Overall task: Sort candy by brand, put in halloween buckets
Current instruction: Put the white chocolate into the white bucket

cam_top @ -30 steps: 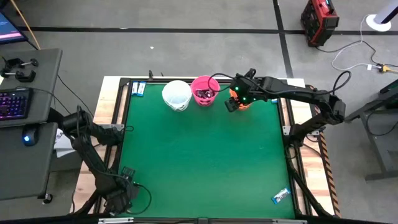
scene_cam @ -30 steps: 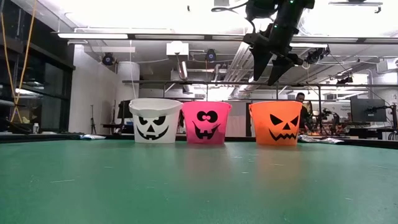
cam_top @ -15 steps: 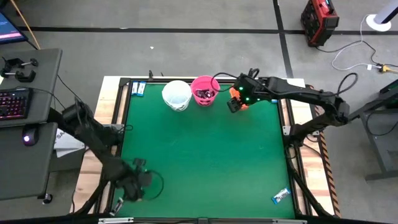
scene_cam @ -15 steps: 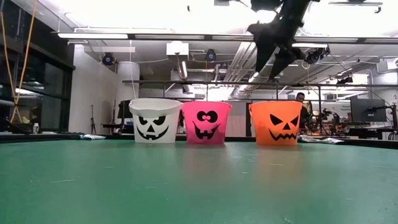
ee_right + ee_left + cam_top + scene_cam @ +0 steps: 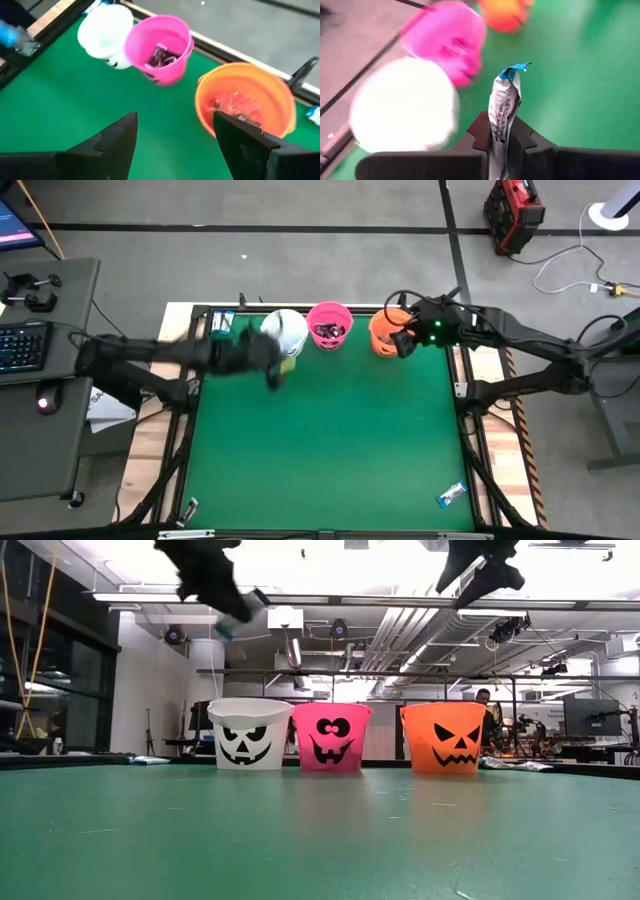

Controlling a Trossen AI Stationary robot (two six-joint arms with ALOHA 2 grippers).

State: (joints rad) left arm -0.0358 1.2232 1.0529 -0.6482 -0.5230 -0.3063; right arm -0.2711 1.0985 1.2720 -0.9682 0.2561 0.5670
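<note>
My left gripper [image 5: 268, 370] is shut on a silvery candy with a blue end [image 5: 502, 107], high above the table and just near-left of the white bucket [image 5: 284, 333]; it also shows in the low view [image 5: 232, 615]. The pink bucket [image 5: 329, 325] and the orange bucket [image 5: 383, 332] stand in a row with the white one at the far edge. The pink bucket [image 5: 159, 47] and the orange bucket [image 5: 245, 102] both hold candy. My right gripper [image 5: 175, 145] is open and empty, high beside the orange bucket [image 5: 402, 340]. My left gripper pinches the candy's silvery wrapper [image 5: 497, 132] between its two fingers. The blue twisted end [image 5: 516, 68] sticks out past the fingertips. The candy is lifted clear of the table.
A blue candy [image 5: 452, 495] lies near the table's near right corner. Blue candies [image 5: 222, 323] lie on the mat at the far left corner. The green mat [image 5: 330, 430] between the buckets and the near edge is bare.
My left arm has swung fast from the table's near left corner up and toward the far edge, carrying the candy to just beside the white bucket. My right gripper has risen and drawn toward the table's right edge, off the orange bucket, staying open.
</note>
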